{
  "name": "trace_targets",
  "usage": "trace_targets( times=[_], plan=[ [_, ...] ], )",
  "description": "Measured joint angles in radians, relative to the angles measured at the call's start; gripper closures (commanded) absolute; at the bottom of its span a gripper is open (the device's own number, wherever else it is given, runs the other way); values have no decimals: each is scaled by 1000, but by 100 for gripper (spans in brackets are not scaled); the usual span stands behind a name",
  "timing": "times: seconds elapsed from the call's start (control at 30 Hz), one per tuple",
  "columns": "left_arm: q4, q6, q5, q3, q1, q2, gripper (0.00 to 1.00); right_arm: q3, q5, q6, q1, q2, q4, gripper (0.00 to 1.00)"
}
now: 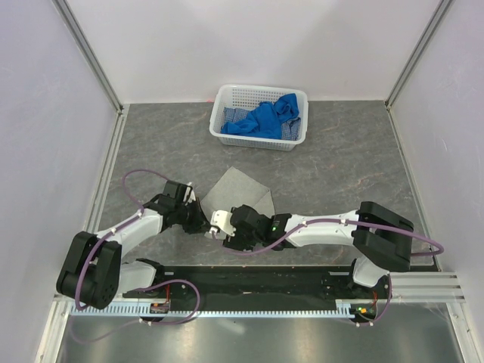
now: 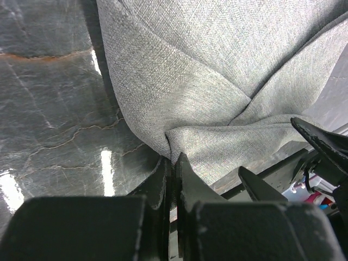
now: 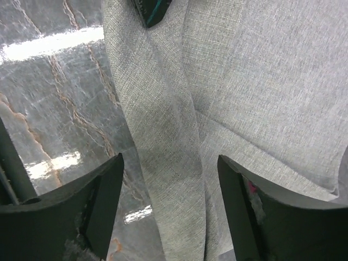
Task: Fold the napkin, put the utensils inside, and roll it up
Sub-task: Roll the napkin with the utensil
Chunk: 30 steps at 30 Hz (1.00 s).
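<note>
Looking at the napkin (image 1: 240,193): thin, light, floppy cloth that bunches easily, lying on the table (image 1: 340,166) just ahead of both arms. Left gripper (image 2: 173,162) is pinched tight on a folded corner. Right gripper (image 3: 169,163) hangs spread wide over a ridge of cloth. Corners and edges look like the best grabs, I'd say.

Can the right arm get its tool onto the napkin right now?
Probably yes: the right tool hangs open just above the napkin, nothing in between; the left tool, shut on a nearby corner, leaves room.
</note>
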Motion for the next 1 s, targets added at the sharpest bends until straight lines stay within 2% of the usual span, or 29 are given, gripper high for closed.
trace_targets(
  times=[0.2,0.37,0.4,0.47,0.5,0.57,0.6,0.73,1.0],
  plan=[
    [-3,8,10,6,3,8,98,-2,-11,-34,-2,38,23,44],
    [-2,19,21,11,3,14,98,13,-71,-34,-24,69,13,52],
    [-2,23,24,13,3,15,98,23,-89,-34,-32,76,5,57],
    [-2,31,38,19,4,19,89,59,-138,-27,-53,97,-34,61],
    [-2,35,40,23,4,22,75,72,-154,-25,-61,106,-47,64],
    [-3,50,42,34,5,25,56,114,-191,-14,-84,130,-93,67],
    [-2,53,41,41,5,26,44,137,-216,-7,-99,143,-113,70],
    [-1,63,26,64,5,-1,30,219,-340,28,-158,193,-192,73],
    [-22,63,-66,60,5,-160,29,301,-674,118,-281,269,-323,73]
  ],
)
